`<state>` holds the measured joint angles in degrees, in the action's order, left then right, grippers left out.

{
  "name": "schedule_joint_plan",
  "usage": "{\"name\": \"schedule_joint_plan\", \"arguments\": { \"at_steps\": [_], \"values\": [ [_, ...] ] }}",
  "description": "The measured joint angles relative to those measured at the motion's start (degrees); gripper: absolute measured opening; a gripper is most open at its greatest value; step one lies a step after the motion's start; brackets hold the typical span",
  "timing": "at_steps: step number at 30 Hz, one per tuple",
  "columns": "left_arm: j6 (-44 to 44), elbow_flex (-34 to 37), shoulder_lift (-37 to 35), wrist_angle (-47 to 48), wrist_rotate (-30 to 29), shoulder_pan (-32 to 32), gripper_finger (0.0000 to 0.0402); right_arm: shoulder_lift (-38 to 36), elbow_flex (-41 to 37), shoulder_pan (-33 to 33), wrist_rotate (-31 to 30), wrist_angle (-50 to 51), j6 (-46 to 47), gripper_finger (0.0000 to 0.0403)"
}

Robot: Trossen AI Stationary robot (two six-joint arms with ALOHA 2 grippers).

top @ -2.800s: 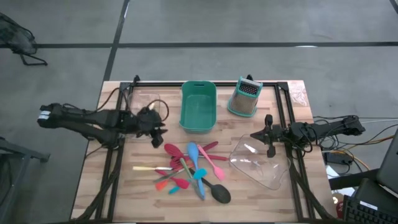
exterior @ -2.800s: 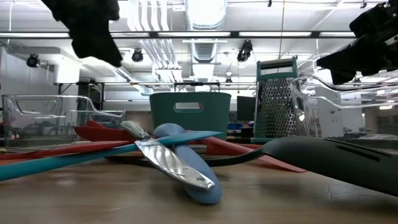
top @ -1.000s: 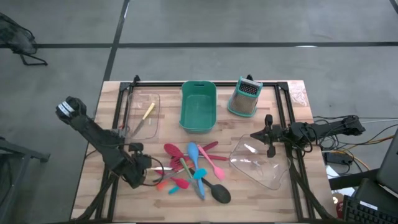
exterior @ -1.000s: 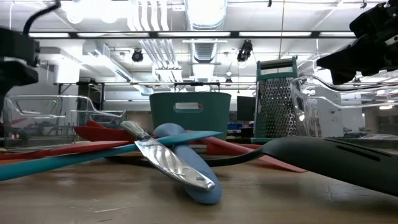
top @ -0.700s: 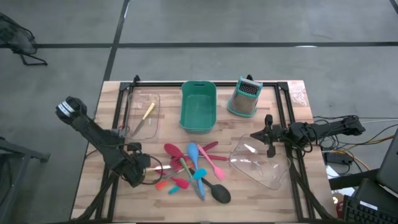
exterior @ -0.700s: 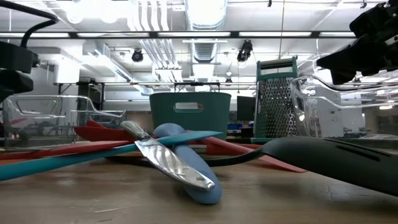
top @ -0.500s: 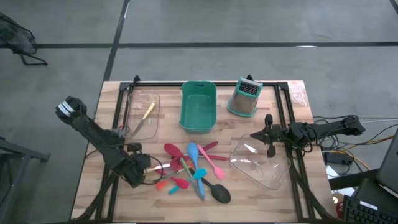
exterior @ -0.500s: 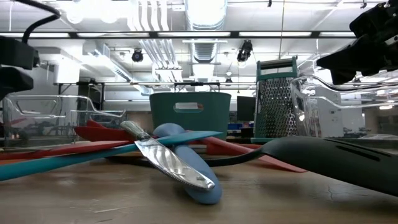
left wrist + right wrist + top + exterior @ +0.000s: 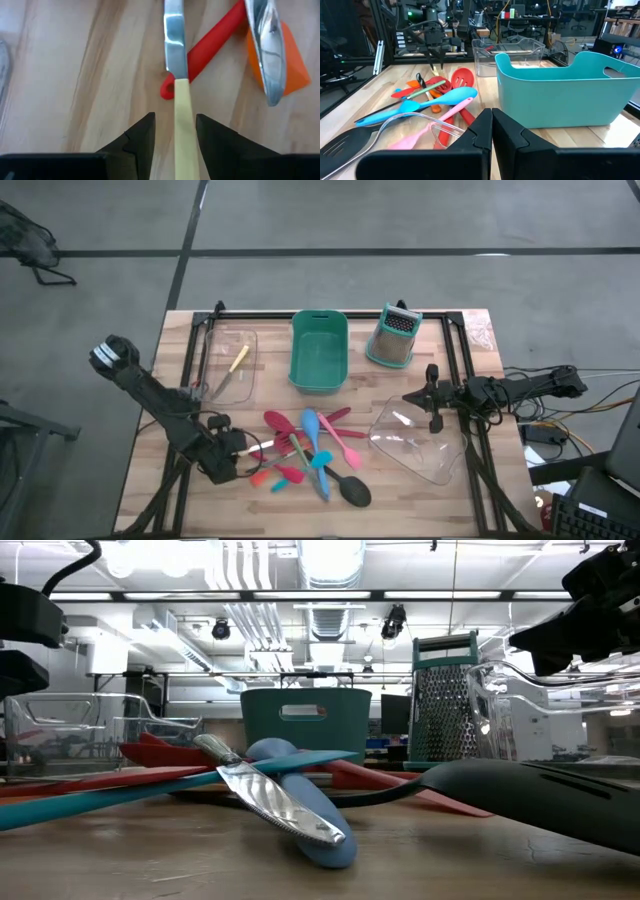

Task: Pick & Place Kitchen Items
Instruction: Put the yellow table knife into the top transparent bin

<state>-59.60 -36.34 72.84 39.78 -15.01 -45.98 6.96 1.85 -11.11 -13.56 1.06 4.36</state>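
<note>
Left wrist view: fingers [image 9: 176, 145] astride yellow-handled knife [image 9: 178, 100].

Table [image 9: 190, 485]: pale wood, striped grain. Bin [image 9: 319, 352]: teal. Grater [image 9: 393, 338] beside the bin: grey metal, teal frame. Utensils [image 9: 305, 448] near the bin: red, pink, blue, orange; one black-headed spoon [image 9: 356, 492]. Knife [image 9: 181, 107]: cream-yellow handle, silver blade. Both arms: black.

I'm working in a lab or workshop hall: past my wooden table [image 9: 200, 490] run exposed ceiling ducts [image 9: 330, 560] and strip lights [image 9: 560, 595], over a bare grey concrete floor [image 9: 400, 280]. Desks with monitors [image 9: 517, 9] and office chairs fill the back, and black metal framing [image 9: 380, 45] stands beside the bench
</note>
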Motion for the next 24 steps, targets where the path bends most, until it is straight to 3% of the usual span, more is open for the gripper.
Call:
{"name": "schedule_joint_plan", "arguments": {
  "at_steps": [9, 18, 24],
  "values": [
    [-0.18, 0.34, 0.02, -2.51, -1.43, -0.02, 0.0147, 0.0, -0.02, 0.02, 0.0, 0.0, 0.09, 0.0008],
    [-1.3, 7.02, 0.0, -11.19, 0.68, -0.02, 0.0147, -0.01, -0.01, 0.0, 0.0, 0.0, 0.09, 0.0008],
    [-1.97, 8.36, -0.15, -12.23, 0.99, -0.04, 0.0147, -0.01, 0.0, 0.0, 0.0, 0.0, 0.01, 0.0008]
  ]
}}
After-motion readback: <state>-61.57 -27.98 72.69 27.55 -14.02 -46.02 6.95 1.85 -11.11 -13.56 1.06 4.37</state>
